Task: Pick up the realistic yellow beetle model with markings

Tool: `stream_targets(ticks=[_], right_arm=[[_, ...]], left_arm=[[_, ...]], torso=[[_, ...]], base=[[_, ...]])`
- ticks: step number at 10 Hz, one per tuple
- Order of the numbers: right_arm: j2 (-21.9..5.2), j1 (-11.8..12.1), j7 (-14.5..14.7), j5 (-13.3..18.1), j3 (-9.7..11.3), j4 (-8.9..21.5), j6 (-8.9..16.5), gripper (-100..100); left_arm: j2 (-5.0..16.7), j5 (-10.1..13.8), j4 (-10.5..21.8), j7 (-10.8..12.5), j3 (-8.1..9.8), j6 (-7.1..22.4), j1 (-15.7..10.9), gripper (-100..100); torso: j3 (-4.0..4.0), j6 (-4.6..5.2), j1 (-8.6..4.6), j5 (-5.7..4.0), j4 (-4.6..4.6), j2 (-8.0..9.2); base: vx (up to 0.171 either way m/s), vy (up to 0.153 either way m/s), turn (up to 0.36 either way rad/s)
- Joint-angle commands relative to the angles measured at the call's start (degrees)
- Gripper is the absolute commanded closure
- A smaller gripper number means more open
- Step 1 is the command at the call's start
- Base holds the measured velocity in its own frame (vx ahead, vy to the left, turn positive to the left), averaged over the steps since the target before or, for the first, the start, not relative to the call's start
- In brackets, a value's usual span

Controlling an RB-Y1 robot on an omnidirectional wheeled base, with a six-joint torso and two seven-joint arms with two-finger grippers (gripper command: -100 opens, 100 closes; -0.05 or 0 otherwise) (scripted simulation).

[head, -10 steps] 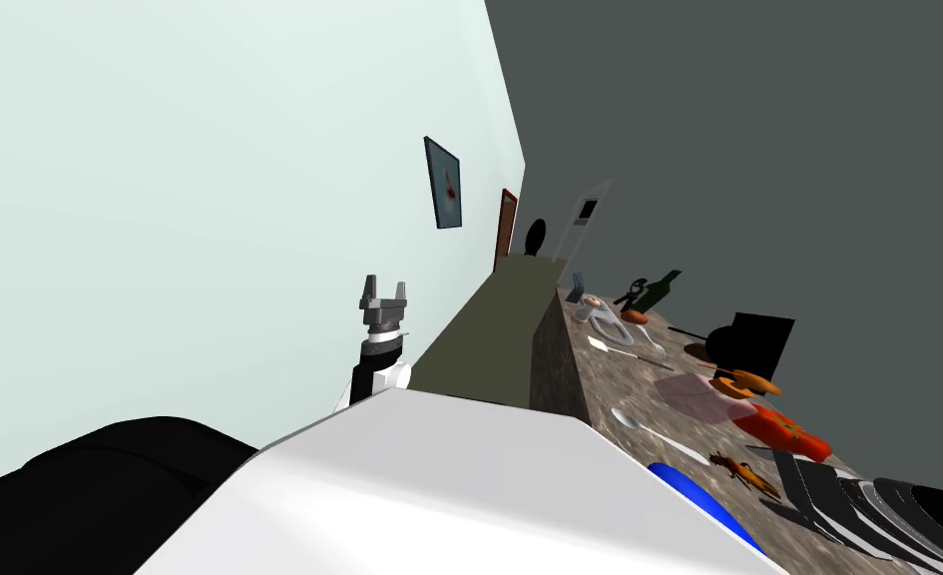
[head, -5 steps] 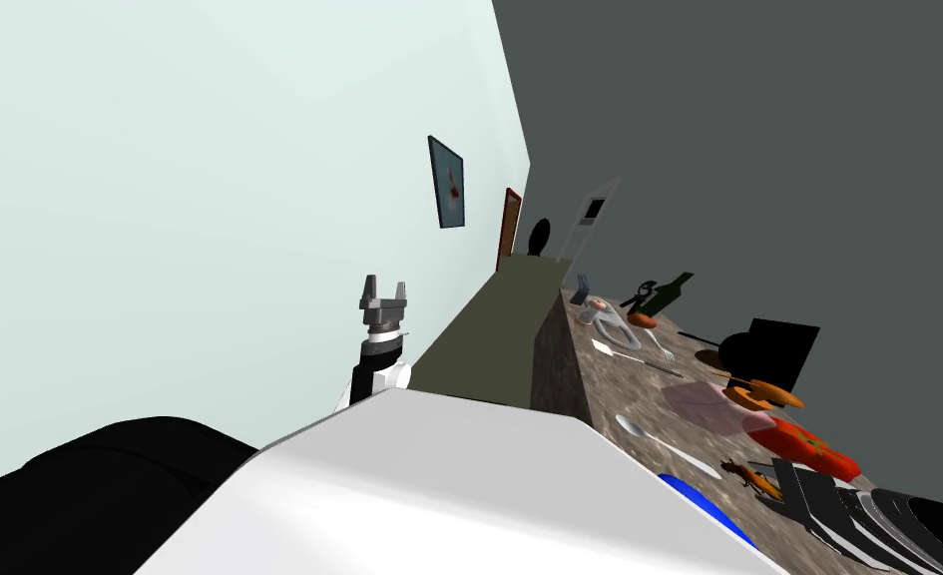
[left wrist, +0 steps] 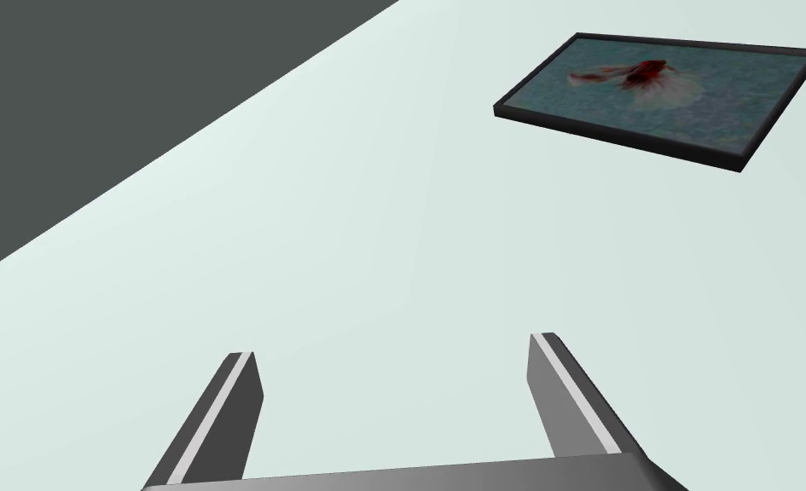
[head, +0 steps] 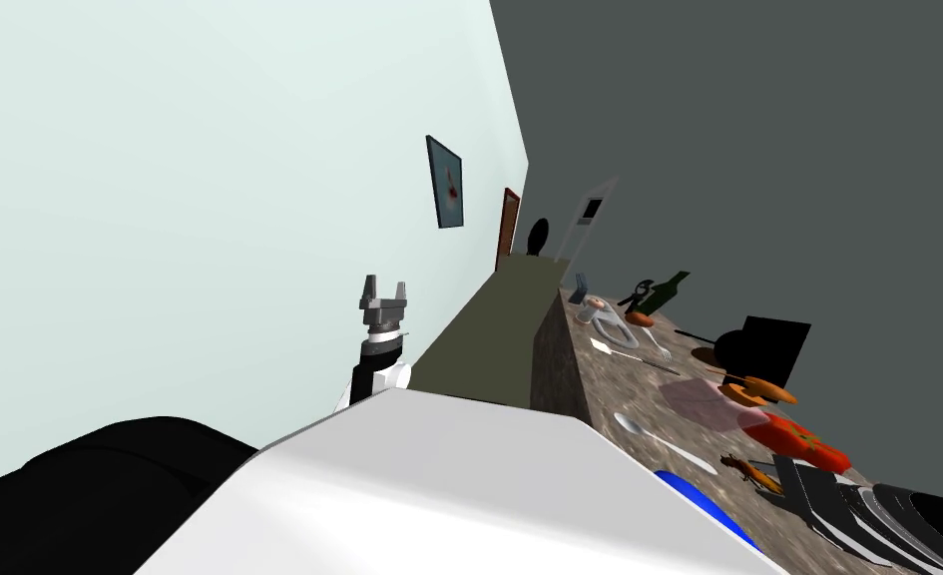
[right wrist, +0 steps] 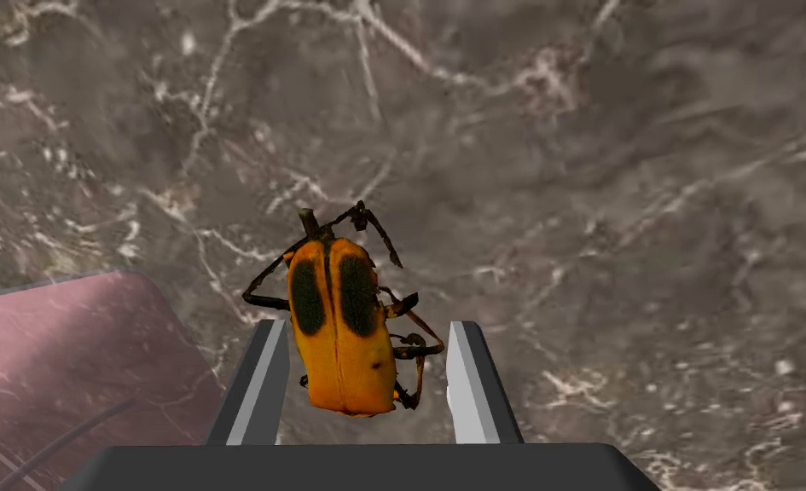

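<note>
The right jaws stand close-set about the beetle [right wrist: 341, 332], one blade on its flank, the other at its legs. Its long axis runs along them, head outward, the bench [right wrist: 605, 170] beneath. The left jaws gape empty, well away.

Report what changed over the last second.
Only my head camera swung slightly: the counter and everything on it slid right in view, then partly back. The beetle kept its place near the spoon; the right pincer now grips its sides. The left pincer stays raised and open.
</note>
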Motion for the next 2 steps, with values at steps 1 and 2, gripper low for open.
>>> stream_targets(ticks=[1,2], right_arm=[[0.0,0.0,0.0,0.0,0.0,0.0,0.0,100],[-0.18,0.1,-0.05,-0.09,-0.03,-0.13,-0.09,0]], left_arm=[[0.0,0.0,0.0,0.0,0.0,0.0,0.0,0],[0.0,0.0,0.0,0.0,0.0,0.0,-0.01,0]], torso=[[0.0,0.0,0.0,0.0,0.0,0.0],[0.01,-0.06,-0.01,-0.04,0.01,0.01]], base=[[-0.004,0.01,-0.043],[0.0,0.0,0.0]])
